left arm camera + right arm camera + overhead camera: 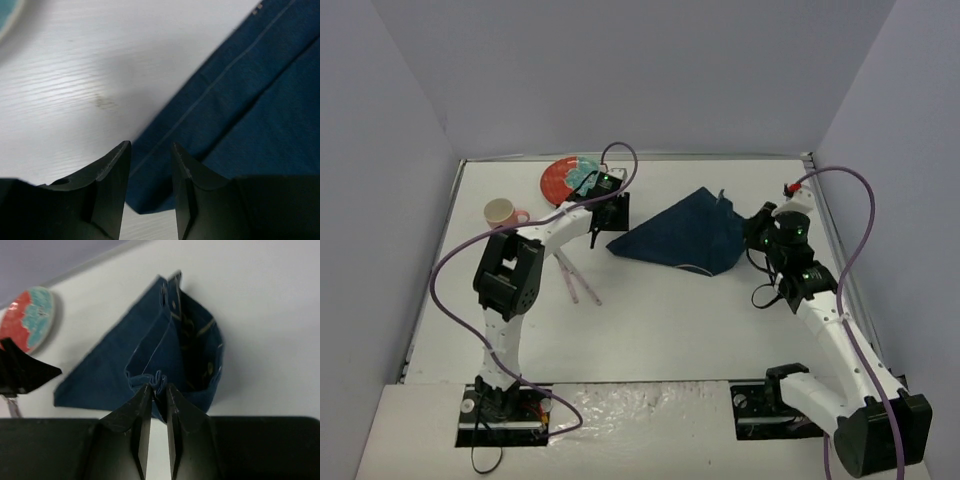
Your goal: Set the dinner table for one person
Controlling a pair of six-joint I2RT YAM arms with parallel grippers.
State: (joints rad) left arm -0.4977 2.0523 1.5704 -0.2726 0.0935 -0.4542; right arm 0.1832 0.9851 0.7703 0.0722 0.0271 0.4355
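Two arms rise from the near edge of the white desk (670,320), which fills the floor of the enclosure between pale lavender walls (620,70). Just beyond the left arm's elbow, a pair of pink chopsticks (578,280) lies flat on the bare surface, angled away towards the left.

Further in, near the middle, a dark blue placemat (685,235) sits folded into a rough triangle, one side lifted off the desk. The right tool (750,238) meets it from the right. In the wrist view, the right tool (158,388) has its fingers (142,405) drawn almost together, with a bunched fold of the placemat (115,375) pinched at their tips. The fingers are opening, though the fold hides the exact contact.

The left tool (597,235) hangs over the cloth's left corner. Seen from its own camera, the left tool (150,147) has its fingers (112,170) apart, with nothing between them and the blue hem (260,100) lying below.

To the left, past the left arm, a cream cup (500,212) with a pink handle stands upright. Farthest back, a red and teal plate (560,180) lies near the rear wall, partly behind the left wrist.
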